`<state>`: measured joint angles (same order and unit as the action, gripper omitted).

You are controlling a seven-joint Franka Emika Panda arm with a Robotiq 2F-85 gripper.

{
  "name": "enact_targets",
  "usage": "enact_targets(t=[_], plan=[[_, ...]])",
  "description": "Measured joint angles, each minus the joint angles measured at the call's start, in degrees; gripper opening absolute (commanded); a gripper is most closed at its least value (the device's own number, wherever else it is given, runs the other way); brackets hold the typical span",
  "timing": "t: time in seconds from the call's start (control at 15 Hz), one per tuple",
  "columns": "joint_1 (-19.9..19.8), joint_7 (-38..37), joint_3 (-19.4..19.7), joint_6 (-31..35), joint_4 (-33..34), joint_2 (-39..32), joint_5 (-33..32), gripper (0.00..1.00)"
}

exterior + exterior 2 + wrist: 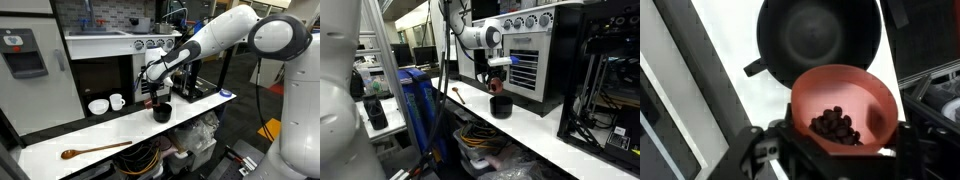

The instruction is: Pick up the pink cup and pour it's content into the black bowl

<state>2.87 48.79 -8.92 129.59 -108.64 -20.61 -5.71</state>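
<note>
The jaws are clenched on the cup (855,95), one at each side of its wall in the wrist view. The cup hangs in the air just above the bowl (820,38) and does not touch it. Small dark lumps (837,127) (what they are I cannot tell) lie heaped inside the cup. In the wrist view the bowl sits beyond the cup's far rim, its round black inside facing the camera.

In both exterior views the bowl stands on the white tabletop (60,142), directly under the jaws. The arm (215,35) reaches in over it from the side. In an exterior view the cup (500,86) shows as a small reddish patch between wrist and bowl (too small to tell whether it is tilted).

A wooden spoon (95,150) lies flat on the tabletop, well apart from the bowl. A white bowl (98,106) and a mug (117,101) stand side by side farther back.
</note>
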Motion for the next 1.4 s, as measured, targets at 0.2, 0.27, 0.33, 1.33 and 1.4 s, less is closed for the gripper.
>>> enact_targets(t=[0.2, 0.27, 0.33, 1.33, 1.4], plan=[[0.0, -0.02, 0.1, 0.03, 0.01, 0.0, 0.0, 0.48], [-0.03, -0.02, 0.2, 0.05, 0.01, 0.0, 0.0, 0.48], [-0.08, -0.02, 0.3, 0.1, 0.01, 0.0, 0.0, 0.48], [-1.46, 1.79, 0.23, 3.29, -0.42, 0.0, 4.81, 0.48], [-1.47, 2.17, 0.19, 3.29, -0.5, 0.0, 5.17, 0.48]])
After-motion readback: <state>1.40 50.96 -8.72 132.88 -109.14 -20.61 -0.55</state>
